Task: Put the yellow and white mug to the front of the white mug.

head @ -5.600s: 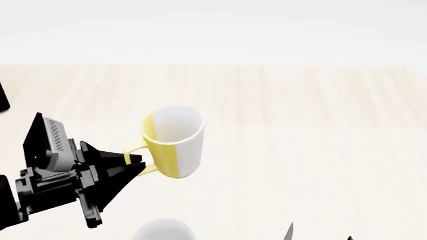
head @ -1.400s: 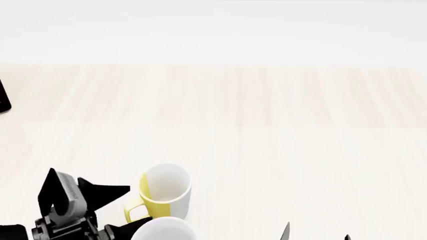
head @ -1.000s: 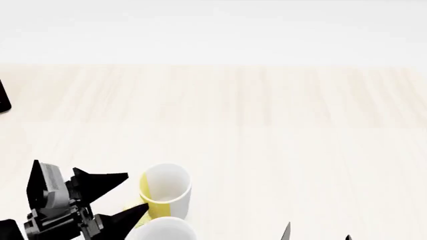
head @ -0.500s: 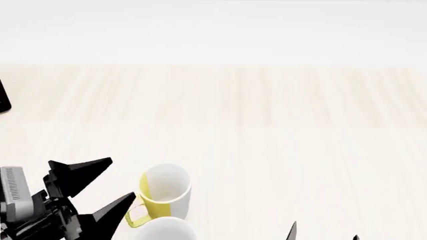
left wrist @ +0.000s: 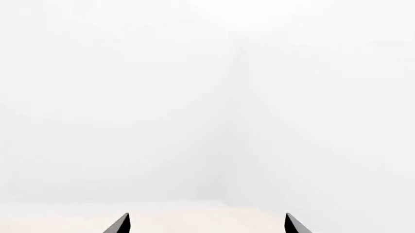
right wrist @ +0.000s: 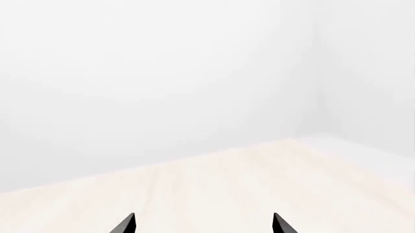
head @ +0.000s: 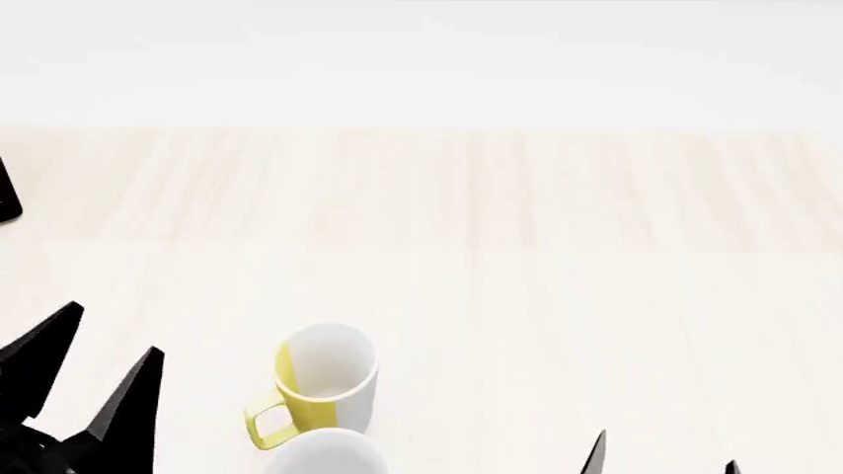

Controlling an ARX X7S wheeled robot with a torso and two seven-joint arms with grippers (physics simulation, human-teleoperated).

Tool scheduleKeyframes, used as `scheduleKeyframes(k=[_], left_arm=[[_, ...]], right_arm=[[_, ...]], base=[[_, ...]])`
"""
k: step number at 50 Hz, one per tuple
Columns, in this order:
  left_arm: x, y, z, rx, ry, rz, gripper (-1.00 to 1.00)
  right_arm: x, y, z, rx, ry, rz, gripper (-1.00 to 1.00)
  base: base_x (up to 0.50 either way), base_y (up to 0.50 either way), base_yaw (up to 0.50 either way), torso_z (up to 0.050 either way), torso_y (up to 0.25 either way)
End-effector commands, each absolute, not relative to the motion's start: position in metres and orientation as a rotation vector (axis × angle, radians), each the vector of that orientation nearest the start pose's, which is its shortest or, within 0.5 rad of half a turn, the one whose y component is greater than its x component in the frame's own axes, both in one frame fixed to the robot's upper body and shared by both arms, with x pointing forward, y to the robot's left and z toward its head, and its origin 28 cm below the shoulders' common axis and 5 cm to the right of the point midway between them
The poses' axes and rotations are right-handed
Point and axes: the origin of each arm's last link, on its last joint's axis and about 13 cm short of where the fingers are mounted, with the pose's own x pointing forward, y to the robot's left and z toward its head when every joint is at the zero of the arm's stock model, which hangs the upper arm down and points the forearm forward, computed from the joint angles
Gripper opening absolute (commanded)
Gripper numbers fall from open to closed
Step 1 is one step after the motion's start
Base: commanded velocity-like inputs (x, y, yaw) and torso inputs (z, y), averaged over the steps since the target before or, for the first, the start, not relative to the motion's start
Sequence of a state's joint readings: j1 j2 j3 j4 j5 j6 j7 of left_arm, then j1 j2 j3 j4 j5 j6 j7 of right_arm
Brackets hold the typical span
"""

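Observation:
The yellow and white mug (head: 327, 388) stands upright on the pale wooden table (head: 554, 267), its yellow handle toward the near left. Right in front of it, at the head view's bottom edge, only the rim of the white mug (head: 327, 454) shows. My left gripper (head: 106, 341) is open and empty, well to the left of the small mug and apart from it. In the left wrist view the left gripper (left wrist: 206, 221) shows only two spread tips. My right gripper (head: 665, 452) is open at the bottom right, and in the right wrist view the right gripper (right wrist: 202, 221) holds nothing.
A dark object (head: 7, 193) sits at the left edge of the table. Both wrist views show mostly white wall beyond the table's far edge.
My left gripper let go of the yellow and white mug's handle and drew away to the left. The mug stays standing where it was set, against the white mug.

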State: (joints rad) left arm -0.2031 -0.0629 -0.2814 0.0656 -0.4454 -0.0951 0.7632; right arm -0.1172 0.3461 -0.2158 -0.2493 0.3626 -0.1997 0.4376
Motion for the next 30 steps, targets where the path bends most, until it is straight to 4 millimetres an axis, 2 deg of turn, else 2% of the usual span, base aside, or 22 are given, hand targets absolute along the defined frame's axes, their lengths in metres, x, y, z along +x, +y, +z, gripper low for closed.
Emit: scheduleKeyframes(k=[1, 2, 3, 4, 5, 6, 11, 12, 16, 20, 27, 30], left_arm=[[0.21, 0.266, 0.074, -0.328, -0.491, -0.318, 1.0], [0.207, 0.266, 0.075, -0.353, -0.501, -0.274, 1.0], [0.205, 0.266, 0.075, -0.388, -0.493, -0.306, 1.0], [0.202, 0.265, 0.075, -0.35, -0.521, -0.251, 1.0], [0.198, 0.264, 0.074, -0.38, -0.514, -0.282, 1.0], [0.197, 0.264, 0.075, -0.362, -0.534, -0.231, 1.0], [0.191, 0.263, 0.071, -0.389, -0.532, -0.187, 1.0], [0.19, 0.264, 0.071, -0.384, -0.555, -0.124, 1.0], [0.178, 0.261, 0.071, -0.412, -0.561, -0.071, 1.0], [0.173, 0.26, 0.069, -0.368, -0.607, -0.005, 1.0], [0.168, 0.255, 0.074, -0.444, -0.638, 0.018, 1.0], [0.169, 0.256, 0.076, -0.441, -0.629, 0.078, 1.0]], right_arm=[[0.18, -0.118, 0.055, 0.109, -0.256, -0.164, 1.0], [0.18, -0.119, 0.055, 0.108, -0.26, -0.166, 1.0], [0.18, -0.119, 0.055, 0.106, -0.259, -0.167, 1.0], [0.18, -0.118, 0.055, 0.107, -0.261, -0.166, 1.0], [0.179, -0.118, 0.056, 0.105, -0.265, -0.165, 1.0], [0.178, -0.118, 0.057, 0.103, -0.268, -0.165, 1.0], [0.174, -0.118, 0.063, 0.085, -0.331, -0.184, 1.0], [0.173, -0.119, 0.063, 0.087, -0.338, -0.188, 1.0], [0.172, -0.118, 0.066, 0.081, -0.367, -0.201, 1.0], [0.171, -0.119, 0.068, 0.078, -0.401, -0.235, 1.0], [0.169, -0.119, 0.071, 0.084, -0.439, -0.285, 1.0], [0.167, -0.119, 0.072, 0.081, -0.457, -0.299, 1.0]], base=[[0.0, 0.0, 0.0, 0.0, 0.0], [0.0, 0.0, 0.0, 0.0, 0.0], [0.0, 0.0, 0.0, 0.0, 0.0], [0.0, 0.0, 0.0, 0.0, 0.0], [0.0, 0.0, 0.0, 0.0, 0.0], [0.0, 0.0, 0.0, 0.0, 0.0], [0.0, 0.0, 0.0, 0.0, 0.0], [0.0, 0.0, 0.0, 0.0, 0.0], [0.0, 0.0, 0.0, 0.0, 0.0], [0.0, 0.0, 0.0, 0.0, 0.0], [0.0, 0.0, 0.0, 0.0, 0.0], [0.0, 0.0, 0.0, 0.0, 0.0]])
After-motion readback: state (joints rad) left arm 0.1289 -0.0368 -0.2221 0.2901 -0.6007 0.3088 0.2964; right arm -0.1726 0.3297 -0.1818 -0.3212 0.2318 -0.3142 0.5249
